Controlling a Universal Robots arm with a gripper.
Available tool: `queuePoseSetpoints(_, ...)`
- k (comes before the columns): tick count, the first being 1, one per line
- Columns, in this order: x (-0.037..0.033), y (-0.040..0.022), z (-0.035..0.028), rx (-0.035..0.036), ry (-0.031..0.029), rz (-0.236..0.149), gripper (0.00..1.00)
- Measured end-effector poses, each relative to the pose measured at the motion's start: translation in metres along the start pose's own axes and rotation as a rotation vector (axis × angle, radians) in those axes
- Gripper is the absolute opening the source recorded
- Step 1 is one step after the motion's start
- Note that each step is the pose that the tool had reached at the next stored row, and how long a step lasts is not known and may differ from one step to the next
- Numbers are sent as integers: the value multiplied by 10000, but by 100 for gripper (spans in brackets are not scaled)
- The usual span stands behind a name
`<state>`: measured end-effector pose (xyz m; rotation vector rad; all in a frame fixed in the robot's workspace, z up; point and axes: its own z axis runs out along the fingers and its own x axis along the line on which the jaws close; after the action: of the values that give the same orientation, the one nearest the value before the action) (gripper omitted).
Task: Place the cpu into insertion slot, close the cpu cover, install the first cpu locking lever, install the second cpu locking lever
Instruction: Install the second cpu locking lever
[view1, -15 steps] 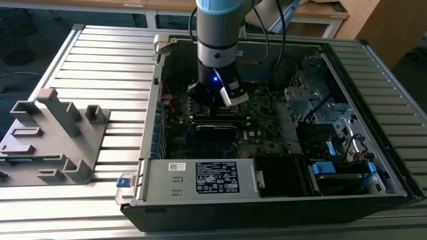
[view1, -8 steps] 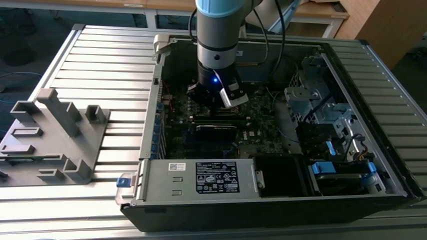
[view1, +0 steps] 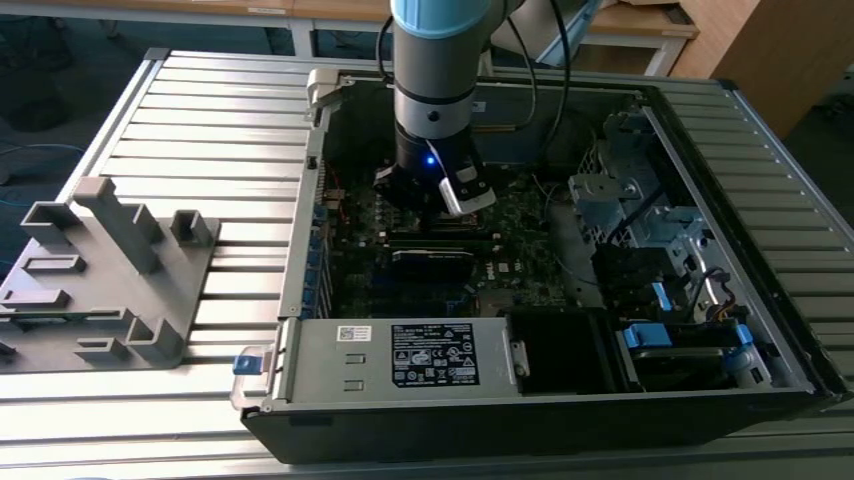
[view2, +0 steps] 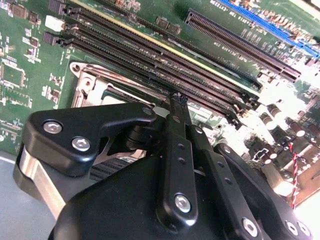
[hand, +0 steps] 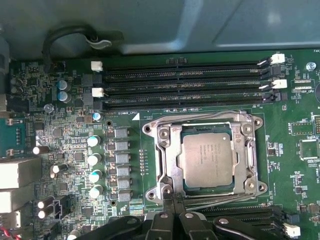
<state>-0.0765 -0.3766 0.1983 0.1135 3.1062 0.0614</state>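
Your gripper (hand: 172, 202) sat at the insertion slot (hand: 150, 129) edge, jaws pressed together, cpu (hand: 207, 160) seated under the cpu cover (hand: 167, 160). Slipping there risked scraping the motherboard (hand: 60, 100).

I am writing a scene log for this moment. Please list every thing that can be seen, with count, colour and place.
computer case: one, black and grey, lying open on the slatted table
slatted table: one, grey metal, under the case
fixture block: one, grey, at the exterior view's left of the case
motherboard: one, dark green, inside the case
insertion slot: one, silver rim, on the motherboard
cpu: one, silver-grey, lying in the slot
cpu cover: one, silver frame, down around the cpu
memory slots: several, black, beside the socket
arm: one, grey-blue, above the case
claw: one, black, fingers together at the socket's edge
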Motion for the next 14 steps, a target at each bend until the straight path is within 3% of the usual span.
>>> queuePoseSetpoints(5,2,-7,0,-66,0,1,11)
queuePoseSetpoints(14,84,-51,-5,-144,-87,-1,11)
